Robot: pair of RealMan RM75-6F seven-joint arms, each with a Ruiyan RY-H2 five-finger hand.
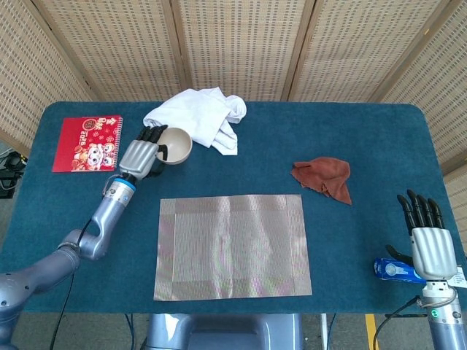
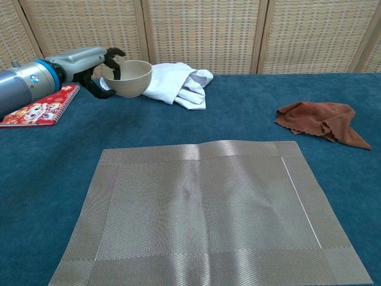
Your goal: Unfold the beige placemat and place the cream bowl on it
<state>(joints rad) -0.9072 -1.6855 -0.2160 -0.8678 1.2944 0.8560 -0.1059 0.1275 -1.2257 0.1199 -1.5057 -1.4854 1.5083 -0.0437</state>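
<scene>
The left hand (image 1: 140, 156) is grasping the cream bowl (image 1: 174, 145) by its rim, holding it above the tabletop (image 1: 379, 146) beyond the far-left corner of the beige placemat (image 1: 231, 246), which is lying fully spread. The right hand (image 1: 430, 244) is idling near the placemat's right side, fingers released. Risk: a rim-only hold may be letting the bowl tilt or slip in transit. The red booklet (image 1: 87, 143) carries print, illegible here.

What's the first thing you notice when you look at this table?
The big shiny placemat lies flat in the middle of the blue table. Behind it to the left, the left hand holds a cream bowl by its rim. A bright red booklet lies at the far left.
</scene>
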